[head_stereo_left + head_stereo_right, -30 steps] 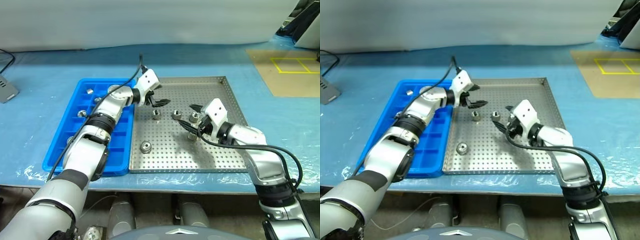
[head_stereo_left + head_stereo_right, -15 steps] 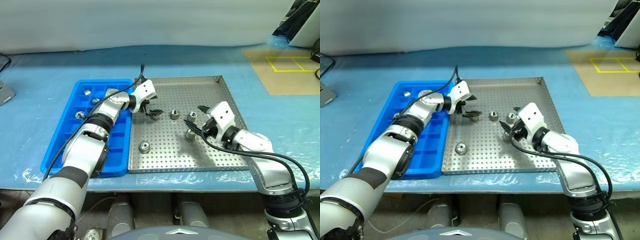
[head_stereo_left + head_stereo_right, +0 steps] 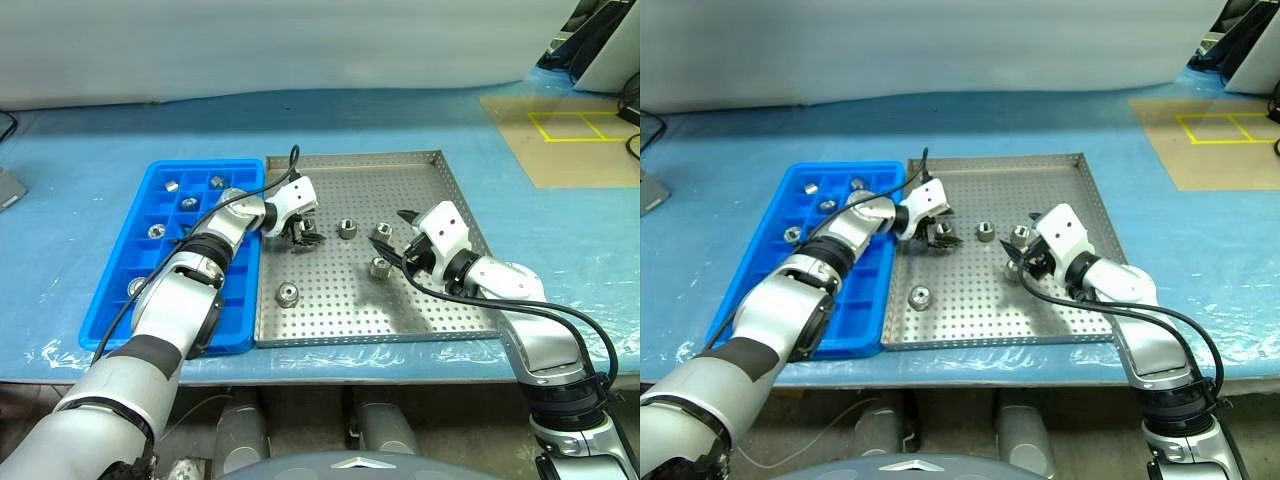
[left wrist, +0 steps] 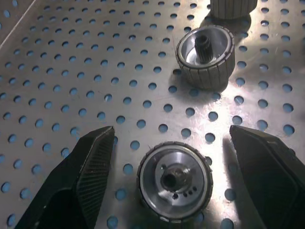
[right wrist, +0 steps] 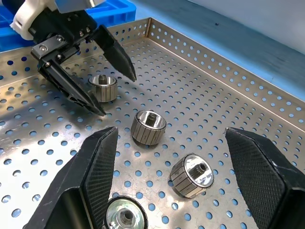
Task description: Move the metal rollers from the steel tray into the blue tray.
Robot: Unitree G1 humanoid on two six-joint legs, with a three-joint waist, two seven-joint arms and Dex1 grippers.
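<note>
- left gripper (image 4: 167,143) has dropped onto steel tray (image 3: 440,300), jaws wide, empty, straddling one metal roller (image 4: 174,180)
- grasp looks next; blue tray (image 3: 120,300) beside
- right gripper (image 5: 167,152) open, empty

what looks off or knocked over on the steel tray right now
No rollers lie tipped on their sides on the steel tray. The roller between the open fingers of the left claw stands upright. Nothing looks spilled or damaged.
</note>
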